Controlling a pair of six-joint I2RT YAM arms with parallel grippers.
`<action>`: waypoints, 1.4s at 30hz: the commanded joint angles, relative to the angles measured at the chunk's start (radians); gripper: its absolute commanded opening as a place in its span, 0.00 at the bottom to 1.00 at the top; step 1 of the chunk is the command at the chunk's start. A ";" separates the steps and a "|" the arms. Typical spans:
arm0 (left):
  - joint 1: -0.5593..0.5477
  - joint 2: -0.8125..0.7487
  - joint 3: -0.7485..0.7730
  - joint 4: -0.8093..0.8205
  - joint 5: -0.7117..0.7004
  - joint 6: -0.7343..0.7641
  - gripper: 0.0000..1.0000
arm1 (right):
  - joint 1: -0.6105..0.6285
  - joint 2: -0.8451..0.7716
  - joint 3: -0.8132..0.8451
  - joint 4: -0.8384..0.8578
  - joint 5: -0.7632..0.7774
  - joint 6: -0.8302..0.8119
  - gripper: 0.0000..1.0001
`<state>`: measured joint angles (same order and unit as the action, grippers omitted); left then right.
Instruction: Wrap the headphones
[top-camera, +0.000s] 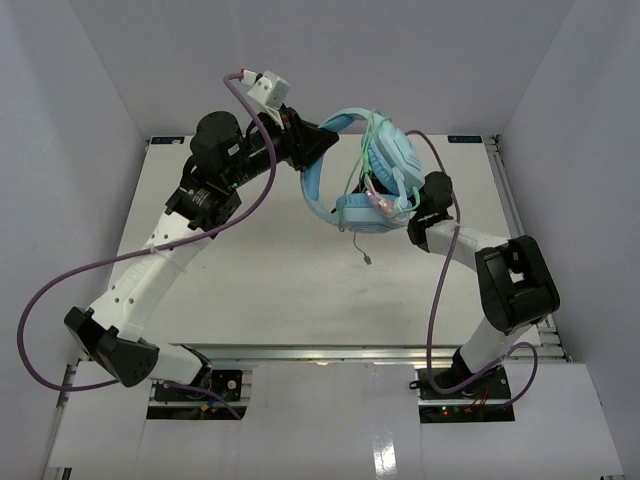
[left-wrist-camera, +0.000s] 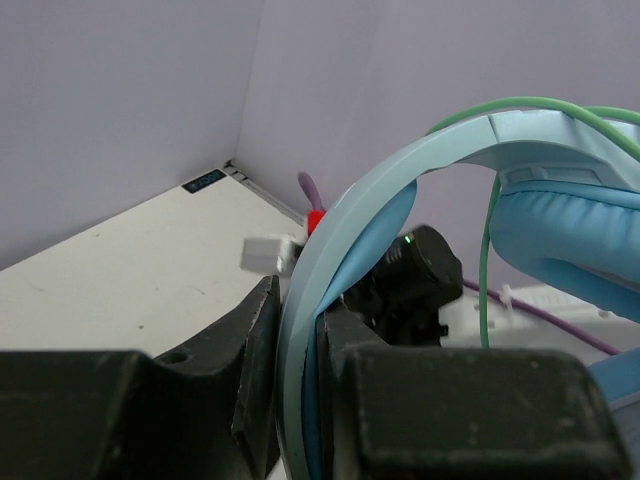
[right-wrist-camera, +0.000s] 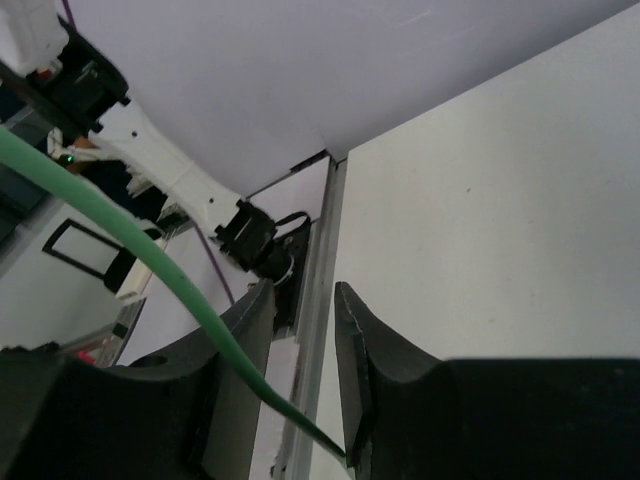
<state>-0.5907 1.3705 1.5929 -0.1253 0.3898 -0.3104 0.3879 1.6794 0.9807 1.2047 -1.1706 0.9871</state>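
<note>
The white table (top-camera: 280, 290) fills the floor of a pale-walled booth, and both arms reach up over its far half with the headphones (top-camera: 385, 170) held in the air between them, clear of the tabletop. The left arm (top-camera: 160, 250) stretches in from the left with a thick purple cable (top-camera: 60, 290) looping off it. The right arm (top-camera: 500, 290) bends in from the right. The headphones hang with the wide light blue headband (left-wrist-camera: 340, 240) arching toward the left arm and the ear cups (top-camera: 395, 160) stacked nearer the right arm. The left gripper (left-wrist-camera: 300, 330) is clamped hard on the headband, one black finger pressed flat against each face of it and no gap showing. The right gripper (right-wrist-camera: 303, 310) sits just beside the lower ear cup. Its jaws stand a little apart, the gap narrow but plain to see. The thin green cable (right-wrist-camera: 100, 217) slants down through that gap and seems to brush the inner edge of the finger on the right of the right wrist view, lying loose rather than pinched. From above, several turns of the cable cross the ear cups, and its small plug end (top-camera: 370, 260) dangles below them over the table.
</note>
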 joint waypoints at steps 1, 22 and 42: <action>0.000 0.010 0.080 0.084 -0.203 -0.068 0.00 | 0.065 -0.057 -0.110 0.243 -0.009 0.014 0.38; 0.008 0.093 0.159 0.194 -0.821 0.053 0.00 | 0.186 -0.426 -0.260 -0.525 0.089 -0.641 0.29; 0.007 0.272 -0.126 -0.008 -0.765 0.345 0.00 | 0.441 -0.428 0.359 -1.723 1.332 -1.833 0.08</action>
<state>-0.5797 1.6456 1.4931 -0.0749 -0.4778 0.0526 0.7808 1.2537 1.2794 -0.3725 -0.2422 -0.5766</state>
